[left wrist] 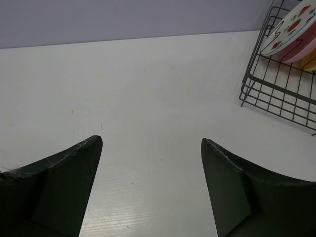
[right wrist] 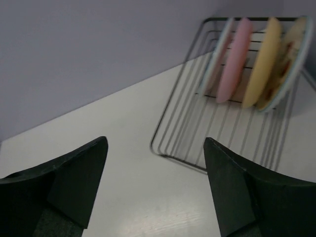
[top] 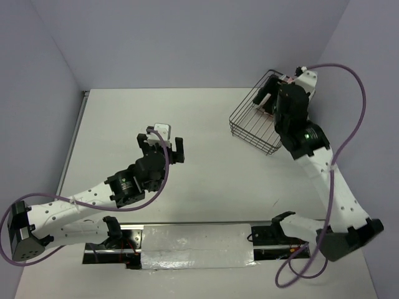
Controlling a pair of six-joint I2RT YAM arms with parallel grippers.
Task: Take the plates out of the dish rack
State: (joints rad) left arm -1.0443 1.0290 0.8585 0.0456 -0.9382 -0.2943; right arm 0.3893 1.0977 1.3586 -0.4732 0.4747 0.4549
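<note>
Dish rack: black wire basket, far right on the white table
Load: strawberry plate, pink plate, yellow plate, on edge side by side between the wires; one more patterned rim past the yellow, too blurred to tell
Left gripper: spread wide, empty, over bare table mid-left, well apart from rack
Right gripper: spread wide, empty, near the rack, touching nothing
In the way: right arm covering the rack's right side from above

Thin wire dish rack, matt white table.
</note>
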